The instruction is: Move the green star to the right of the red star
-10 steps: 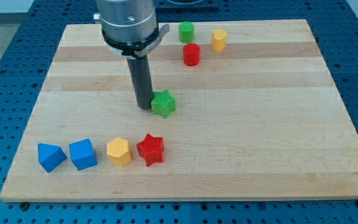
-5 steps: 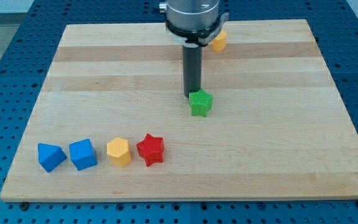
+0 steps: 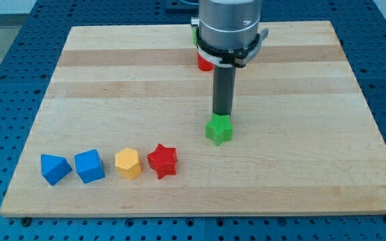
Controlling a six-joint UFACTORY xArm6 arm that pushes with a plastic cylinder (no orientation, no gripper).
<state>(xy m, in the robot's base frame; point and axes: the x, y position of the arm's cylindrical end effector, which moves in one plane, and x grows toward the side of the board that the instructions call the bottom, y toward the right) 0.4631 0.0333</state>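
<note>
As you scan the wooden board (image 3: 313, 167), count one green star (image 3: 219, 130) near the frame's centre, one red star (image 3: 162, 161) lower left of it and well apart, one yellow block (image 3: 128, 163), two blue blocks (image 3: 90, 166) (image 3: 54, 169) — all four in a row at lower left. The rod stands upright; my tip (image 3: 221, 115) touches the green star's upper edge, holding nothing. A red block (image 3: 203, 65) and a green block (image 3: 195, 31) are partly hidden behind the arm at top centre.
</note>
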